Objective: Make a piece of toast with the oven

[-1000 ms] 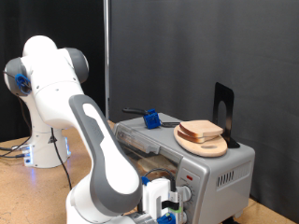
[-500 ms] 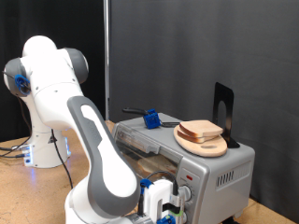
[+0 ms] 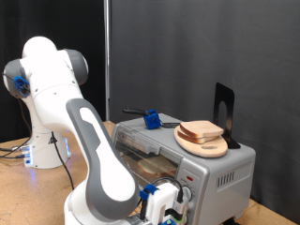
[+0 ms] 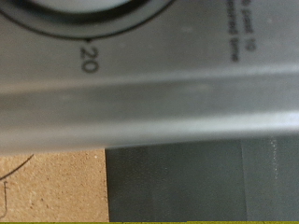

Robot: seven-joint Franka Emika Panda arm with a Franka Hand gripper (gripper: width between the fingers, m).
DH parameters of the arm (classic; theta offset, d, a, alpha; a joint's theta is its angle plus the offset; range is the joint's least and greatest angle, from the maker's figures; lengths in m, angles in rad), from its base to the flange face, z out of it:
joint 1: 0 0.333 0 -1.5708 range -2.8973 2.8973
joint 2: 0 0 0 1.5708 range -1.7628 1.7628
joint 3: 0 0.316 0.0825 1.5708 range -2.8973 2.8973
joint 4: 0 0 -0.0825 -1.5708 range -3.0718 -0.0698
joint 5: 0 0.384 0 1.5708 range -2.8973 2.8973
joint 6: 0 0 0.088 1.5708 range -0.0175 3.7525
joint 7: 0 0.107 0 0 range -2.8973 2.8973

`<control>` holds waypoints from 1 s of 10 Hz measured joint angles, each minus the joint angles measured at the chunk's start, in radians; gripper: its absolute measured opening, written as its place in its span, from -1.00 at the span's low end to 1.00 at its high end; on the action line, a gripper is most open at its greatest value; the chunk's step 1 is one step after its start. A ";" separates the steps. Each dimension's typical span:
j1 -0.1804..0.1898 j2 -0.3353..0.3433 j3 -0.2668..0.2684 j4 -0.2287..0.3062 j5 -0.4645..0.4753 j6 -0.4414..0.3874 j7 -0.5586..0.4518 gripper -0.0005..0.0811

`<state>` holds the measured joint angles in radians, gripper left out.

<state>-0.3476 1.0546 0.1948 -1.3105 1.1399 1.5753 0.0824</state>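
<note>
You had the pincer [image 3: 167, 208] down low at the front of the oven [image 3: 220, 173], right by the knob panel; it's the nearest thing in the exterior view, at the frame's bottom edge. Can't tell if the jaws were wide or narrow: fingers are hidden behind the blue-and-white hand there, and the wrist view showed no fingers at all. That wrist view was filled w/ the oven's grey front panel, the lower arc of a timer dial [image 4: 89, 17] and a "20" mark just under it, so the hand was pressed v. close to the knob.

Behind that, the oven door [image 3: 141, 142] looked closed; the rack area inside was mostly visible past the arm. A slice sat inside.

Further back, on the oven's top near its far-right corner, two stacked slices of bread [image 3: 202, 129] lay pale and unbrowned, on a round wooden board [image 3: 204, 145]. A blue object [image 3: 150, 120] sat near the top's back edge.

Judgement: the work stood at the dial stage; toasting itself didn't look finished.
</note>
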 joint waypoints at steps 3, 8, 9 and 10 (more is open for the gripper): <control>-0.003 0.006 0.000 0.000 0.011 -0.012 0.103 -0.49; -0.007 0.014 0.003 0.006 0.015 -0.026 0.131 -0.49; -0.007 0.015 0.003 0.006 0.015 -0.027 0.127 -0.49; -0.007 0.015 0.003 0.006 0.015 -0.027 0.124 -0.49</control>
<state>-0.3550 1.0693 0.1982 -1.3041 1.1545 1.5478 0.2067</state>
